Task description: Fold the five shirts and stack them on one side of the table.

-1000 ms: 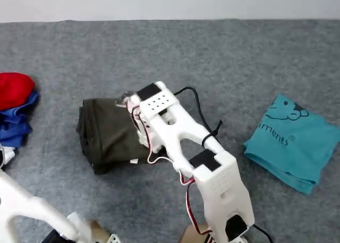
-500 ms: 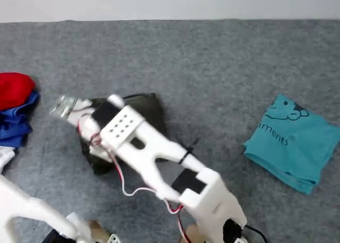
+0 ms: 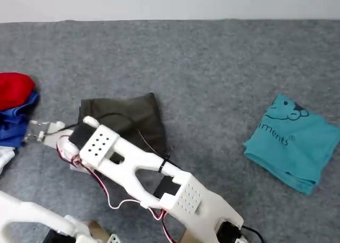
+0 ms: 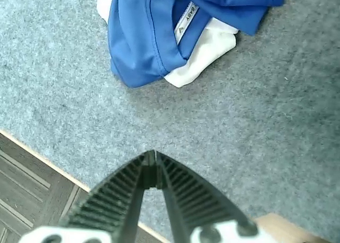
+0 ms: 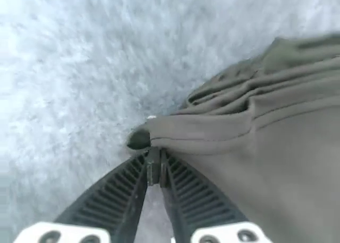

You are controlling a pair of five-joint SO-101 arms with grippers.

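Right hand (image 5: 153, 159): clenched on olive shirt (image 5: 249, 163) edge, thin pinch; hem may slip, undoing fold. Left hand (image 4: 155, 161): clenched, empty.

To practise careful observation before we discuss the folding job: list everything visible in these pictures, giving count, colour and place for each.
teal shirt: one, teal with dark print, folded, right side of the table.
olive shirt: one, dark olive, left of centre.
red shirt: one, red, bunched at the left edge.
blue shirt: one, blue, crumpled against the red shirt.
white shirt: one, white, partly under the blue shirt.
table: one, grey felt-like cover.
left gripper: one, black, shut, above bare table near its edge.
right gripper: one, black, shut on the olive shirt's edge.
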